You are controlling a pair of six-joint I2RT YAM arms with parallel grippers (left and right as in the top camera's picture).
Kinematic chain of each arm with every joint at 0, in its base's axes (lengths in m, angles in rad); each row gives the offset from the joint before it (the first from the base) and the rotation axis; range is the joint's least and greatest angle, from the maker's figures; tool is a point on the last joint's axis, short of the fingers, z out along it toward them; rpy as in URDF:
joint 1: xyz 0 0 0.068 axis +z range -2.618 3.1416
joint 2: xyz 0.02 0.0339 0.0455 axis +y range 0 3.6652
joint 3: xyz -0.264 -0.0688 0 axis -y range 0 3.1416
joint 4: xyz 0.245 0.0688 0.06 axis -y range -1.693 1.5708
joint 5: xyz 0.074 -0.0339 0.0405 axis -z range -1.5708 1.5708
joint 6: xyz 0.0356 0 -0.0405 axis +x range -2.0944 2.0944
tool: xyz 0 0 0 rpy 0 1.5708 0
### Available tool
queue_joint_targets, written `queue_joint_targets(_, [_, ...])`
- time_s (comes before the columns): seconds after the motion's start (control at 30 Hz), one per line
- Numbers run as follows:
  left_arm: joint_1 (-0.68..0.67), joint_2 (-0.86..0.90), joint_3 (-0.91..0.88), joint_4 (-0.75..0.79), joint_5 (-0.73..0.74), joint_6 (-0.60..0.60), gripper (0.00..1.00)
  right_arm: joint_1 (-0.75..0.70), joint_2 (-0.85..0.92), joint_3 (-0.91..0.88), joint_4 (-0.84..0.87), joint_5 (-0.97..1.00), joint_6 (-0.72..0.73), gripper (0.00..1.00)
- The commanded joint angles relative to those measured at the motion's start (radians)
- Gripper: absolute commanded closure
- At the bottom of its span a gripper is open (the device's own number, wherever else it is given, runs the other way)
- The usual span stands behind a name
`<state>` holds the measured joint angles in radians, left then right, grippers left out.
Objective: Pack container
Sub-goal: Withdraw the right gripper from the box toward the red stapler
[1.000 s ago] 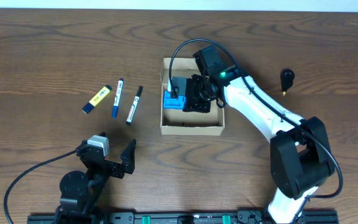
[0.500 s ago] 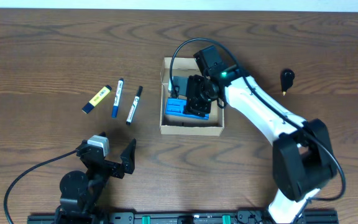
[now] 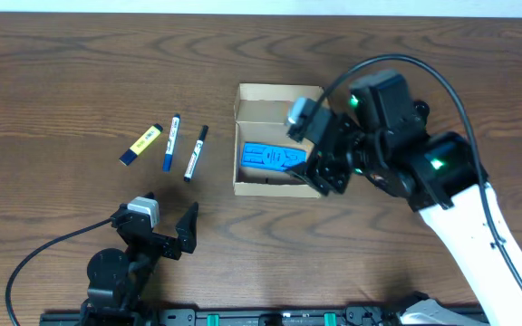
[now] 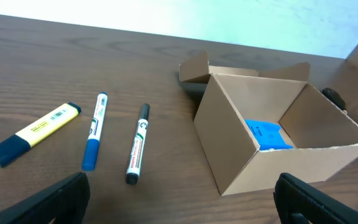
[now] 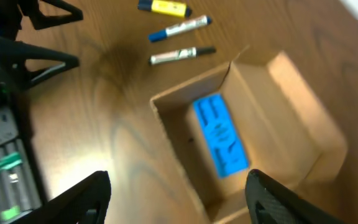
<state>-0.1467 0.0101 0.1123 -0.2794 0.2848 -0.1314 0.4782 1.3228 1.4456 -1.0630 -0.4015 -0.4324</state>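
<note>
Box [image 3: 279,187]: plain tan cardboard, rectangular, flat blue block [image 3: 273,158] inside. Right gripper [image 3: 321,156] over its right wall, partly open, empty.

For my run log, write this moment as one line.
container: open, blue block inside | right tool: open, empty, over container | left tool: open, empty | three pens: outside container

Overhead looks straight down on the whole worktop [image 3: 62,72]. Left wrist looks low across it, right wrist steeply down; all share the container [image 3: 265,113].
</note>
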Motion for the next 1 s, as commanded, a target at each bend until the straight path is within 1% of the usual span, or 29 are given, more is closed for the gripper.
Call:
queue_joint_targets(0.0, [0.004,-0.005,-0.024,-0.002,0.000,-0.003,0.05,0.007,-0.011,0.000,-0.052,0.080,0.198,0.31])
queue_joint_targets(0.17, [0.004,-0.005,-0.024,-0.002,0.000,-0.004,0.05,0.000,-0.043,0.000,-0.108,0.172,0.261,0.30])
queue_joint_targets(0.33, [0.004,-0.005,-0.024,-0.002,0.000,-0.003,0.05,-0.044,-0.056,-0.002,-0.104,0.189,0.259,0.28])
queue_joint_targets(0.47, [0.004,-0.005,-0.024,-0.002,0.000,-0.003,0.05,-0.101,-0.052,-0.034,-0.033,0.189,0.260,0.26])
queue_joint_targets(0.7, [0.004,-0.005,-0.024,-0.002,0.000,-0.003,0.05,-0.247,-0.017,-0.107,0.108,0.200,0.259,0.24])
queue_joint_targets(0.77, [0.004,-0.005,-0.024,-0.002,0.000,-0.004,0.04,-0.294,0.011,-0.122,0.155,0.224,0.259,0.24])
queue_joint_targets(0.97, [0.004,-0.005,-0.024,-0.002,0.000,-0.003,0.05,-0.352,0.145,-0.127,0.232,0.346,0.260,0.24])
